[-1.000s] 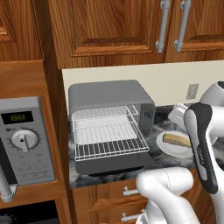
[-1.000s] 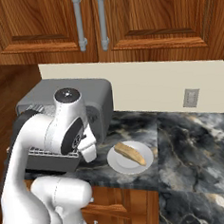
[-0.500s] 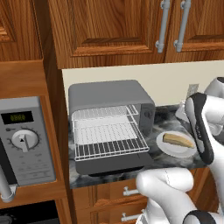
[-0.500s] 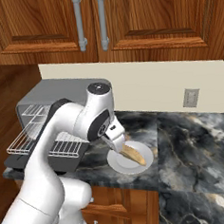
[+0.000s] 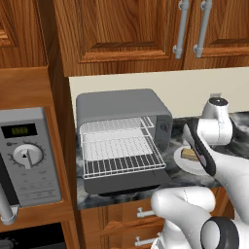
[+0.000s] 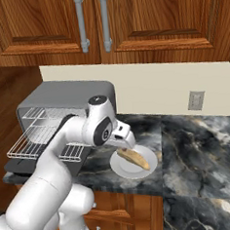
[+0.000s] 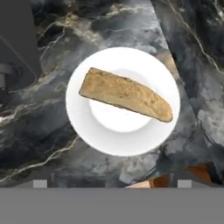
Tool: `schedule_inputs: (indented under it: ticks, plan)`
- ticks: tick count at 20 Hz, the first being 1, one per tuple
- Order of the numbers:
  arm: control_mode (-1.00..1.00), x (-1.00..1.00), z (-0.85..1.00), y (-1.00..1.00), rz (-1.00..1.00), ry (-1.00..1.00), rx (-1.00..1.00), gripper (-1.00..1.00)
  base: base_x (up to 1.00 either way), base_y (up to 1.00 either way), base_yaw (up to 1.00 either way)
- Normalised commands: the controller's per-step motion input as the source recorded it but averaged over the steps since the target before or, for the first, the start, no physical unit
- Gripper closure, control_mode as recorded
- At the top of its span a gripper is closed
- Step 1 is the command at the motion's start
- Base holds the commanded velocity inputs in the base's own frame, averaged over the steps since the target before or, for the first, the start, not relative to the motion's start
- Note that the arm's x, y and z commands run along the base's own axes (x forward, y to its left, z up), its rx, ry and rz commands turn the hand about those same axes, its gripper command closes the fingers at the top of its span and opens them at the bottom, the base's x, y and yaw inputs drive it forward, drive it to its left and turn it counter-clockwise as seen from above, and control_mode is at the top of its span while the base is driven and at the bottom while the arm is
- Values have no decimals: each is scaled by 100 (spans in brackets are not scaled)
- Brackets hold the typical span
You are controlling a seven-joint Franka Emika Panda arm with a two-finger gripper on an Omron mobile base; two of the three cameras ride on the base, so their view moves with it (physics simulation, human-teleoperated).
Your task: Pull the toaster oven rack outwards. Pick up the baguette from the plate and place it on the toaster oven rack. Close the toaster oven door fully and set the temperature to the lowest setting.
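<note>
The grey toaster oven (image 5: 124, 114) stands on the counter with its door (image 5: 129, 182) folded down flat. Its wire rack (image 5: 121, 151) is pulled out over the door. To the right sits the white plate (image 6: 133, 164) with the tan baguette (image 6: 134, 158) lying on it. In the hand view the baguette (image 7: 126, 94) lies slantwise across the plate (image 7: 83, 131), straight below the hand. My gripper (image 6: 125, 143) hangs just above the baguette's left end, open, its fingertips (image 7: 40, 183) wide apart with nothing between them. In the left base view my forearm hides the right part of the plate (image 5: 187, 168).
A silver microwave (image 5: 29, 155) is built into the cabinet left of the oven. Dark marble counter (image 6: 203, 149) stretches to the right of the plate, with a wall outlet (image 6: 196, 101) behind. Wooden cupboards (image 6: 129, 18) hang overhead. The counter's front edge (image 7: 148, 181) runs close to the plate.
The arm has swung right, away from the pulled-out rack, and now hovers over the plate and baguette. The gripper stayed open. Oven, rack and plate have not moved.
</note>
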Motion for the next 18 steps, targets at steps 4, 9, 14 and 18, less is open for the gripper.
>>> schedule_inputs:
  ticks: [4,9,14,18]
  plan:
    - [-100,13,-36,-16,40,6,-2,-100,0,0,0]
    - [-100,5,23,-14,44,5,-4,-100,0,0,0]
    - [-100,-2,24,-3,23,2,-3,-100,0,0,0]
    - [-100,40,0,0,0,34,0,-100,0,0,0]
